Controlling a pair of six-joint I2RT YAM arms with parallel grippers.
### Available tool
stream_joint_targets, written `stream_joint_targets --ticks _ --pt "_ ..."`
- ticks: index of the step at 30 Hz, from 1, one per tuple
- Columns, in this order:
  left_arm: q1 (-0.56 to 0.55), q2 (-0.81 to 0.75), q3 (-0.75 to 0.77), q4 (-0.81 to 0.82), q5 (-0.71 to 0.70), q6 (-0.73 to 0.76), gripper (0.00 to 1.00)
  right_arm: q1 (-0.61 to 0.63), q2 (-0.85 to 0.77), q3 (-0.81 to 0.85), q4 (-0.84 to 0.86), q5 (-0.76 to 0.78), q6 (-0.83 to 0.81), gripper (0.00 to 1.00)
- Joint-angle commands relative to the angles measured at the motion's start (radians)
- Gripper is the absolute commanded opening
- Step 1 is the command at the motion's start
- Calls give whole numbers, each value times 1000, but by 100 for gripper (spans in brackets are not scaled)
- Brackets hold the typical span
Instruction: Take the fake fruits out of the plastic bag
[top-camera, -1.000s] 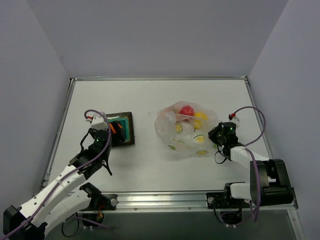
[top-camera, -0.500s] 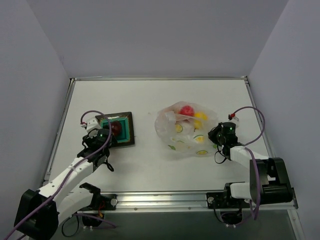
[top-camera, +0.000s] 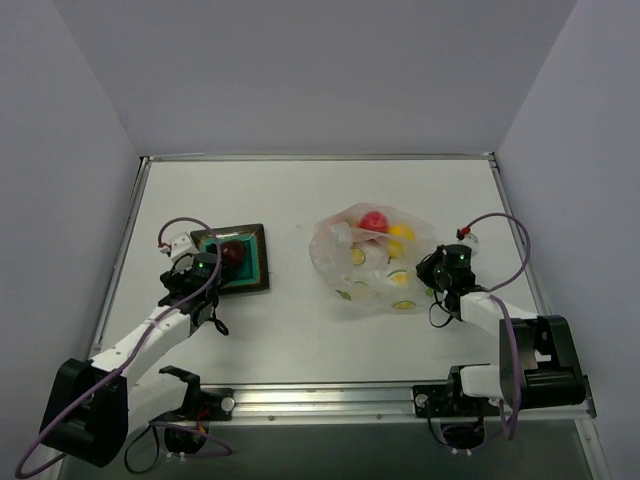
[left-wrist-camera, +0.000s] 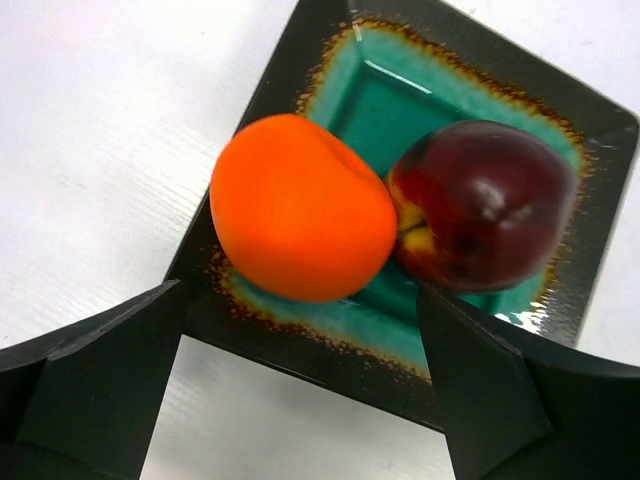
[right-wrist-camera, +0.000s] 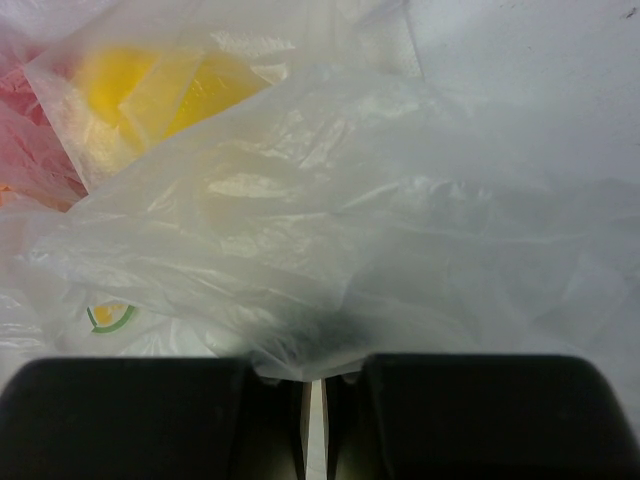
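Note:
The plastic bag (top-camera: 370, 262), clear with lemon-slice prints, lies right of centre with a red fruit (top-camera: 374, 221) and a yellow fruit (top-camera: 400, 232) inside. My right gripper (top-camera: 432, 268) is shut on a fold of the bag (right-wrist-camera: 350, 200) at its right edge; the yellow fruit (right-wrist-camera: 150, 85) shows through the film. An orange fruit (left-wrist-camera: 300, 208) and a dark red fruit (left-wrist-camera: 482, 205) rest side by side on the teal plate (left-wrist-camera: 370, 95). My left gripper (left-wrist-camera: 300, 300) hangs open over the plate's near-left rim, its fingers apart from the orange fruit.
The teal plate (top-camera: 262, 285) with its dark rim sits on the left half of the white table, and the dark red fruit (top-camera: 232, 252) shows on it from above. Grey walls close in the table on three sides.
My left arm has drawn back toward the near left off the plate's middle, and its jaws have opened wider. The orange fruit now lies free on the plate. The right arm has not moved.

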Motion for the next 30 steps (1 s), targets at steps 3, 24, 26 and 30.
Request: stream_joint_targets --ticks 3,24,26,30 --pt "-11 -160 24 -32 60 3 97 -3 -19 -6 25 9 -1 0" --pt "-858 387 685 198 93 284 71 71 -261 -39 -29 135 -3 0" --pt "-865 476 736 201 102 299 70 98 -319 -38 -46 153 -7 0" --pt "-847 574 802 172 22 322 70 169 -379 16 -153 172 -21 0"
